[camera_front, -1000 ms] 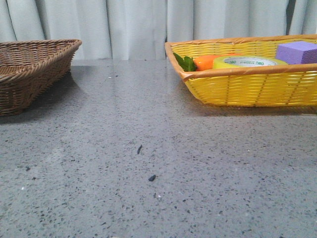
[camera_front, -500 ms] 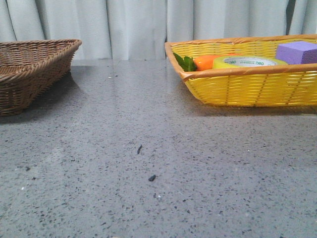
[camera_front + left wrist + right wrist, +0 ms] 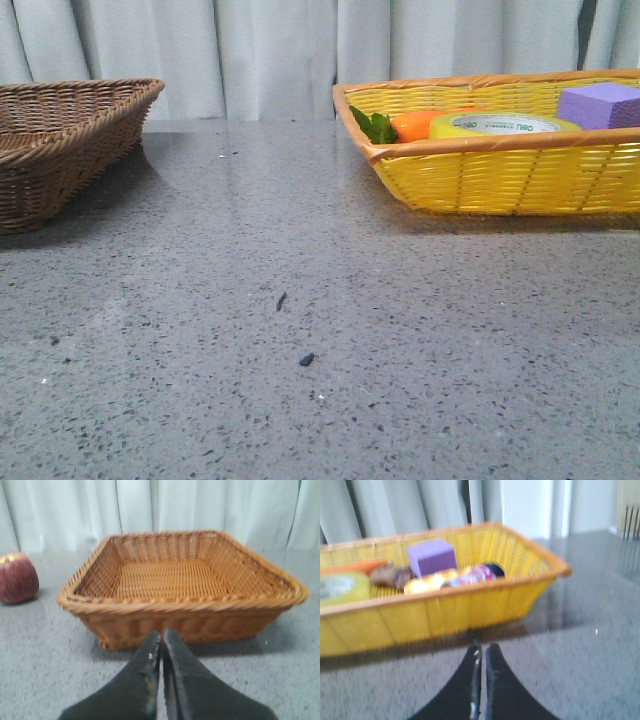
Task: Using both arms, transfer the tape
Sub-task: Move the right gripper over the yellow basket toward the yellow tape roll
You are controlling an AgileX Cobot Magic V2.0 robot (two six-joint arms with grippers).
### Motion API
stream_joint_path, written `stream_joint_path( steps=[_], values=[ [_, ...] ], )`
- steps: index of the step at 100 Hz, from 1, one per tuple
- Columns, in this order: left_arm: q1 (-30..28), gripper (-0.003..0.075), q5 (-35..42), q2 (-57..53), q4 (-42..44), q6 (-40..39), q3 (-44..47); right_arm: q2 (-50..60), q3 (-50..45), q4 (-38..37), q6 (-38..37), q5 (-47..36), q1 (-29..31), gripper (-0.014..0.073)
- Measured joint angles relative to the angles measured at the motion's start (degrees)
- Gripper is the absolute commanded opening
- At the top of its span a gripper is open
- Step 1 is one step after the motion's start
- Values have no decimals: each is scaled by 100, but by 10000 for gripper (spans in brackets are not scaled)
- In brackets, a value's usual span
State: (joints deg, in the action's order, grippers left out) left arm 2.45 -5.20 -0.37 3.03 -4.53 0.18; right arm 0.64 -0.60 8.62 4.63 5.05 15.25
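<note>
The yellow tape roll (image 3: pixel 503 125) lies flat inside the yellow basket (image 3: pixel 500 180) at the back right, its white core with green lettering facing up. It also shows, blurred, in the right wrist view (image 3: pixel 342 591). My right gripper (image 3: pixel 482 647) is shut and empty, low over the table just short of the yellow basket's front wall (image 3: pixel 445 615). My left gripper (image 3: pixel 162 635) is shut and empty, just short of the brown basket (image 3: pixel 180 615). Neither gripper shows in the front view.
A purple block (image 3: pixel 600 104), an orange carrot with green leaves (image 3: pixel 400 126) and other small items (image 3: pixel 470 575) share the yellow basket. The brown wicker basket (image 3: pixel 60 140) stands at the back left. A dark red round object (image 3: pixel 17 578) sits beside it. Curtains hang behind.
</note>
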Motion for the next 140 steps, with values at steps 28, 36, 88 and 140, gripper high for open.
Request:
stream_joint_path(
  steps=[28,36,88,140],
  values=[
    [0,-21,107,487,-22,0,-415,0,0,88,0,-704,0,-67],
    [0,-21,192,688,15,0,-675,0,0,88,0,-725,0,-67],
    [0,-20,471,2058,206,0,-2092,-1602,2210,27,0,1678,-26,-67],
    [0,291,713,2171,231,0,-2112,-2506,3072,37,0,1822,-626,-66]
  ],
)
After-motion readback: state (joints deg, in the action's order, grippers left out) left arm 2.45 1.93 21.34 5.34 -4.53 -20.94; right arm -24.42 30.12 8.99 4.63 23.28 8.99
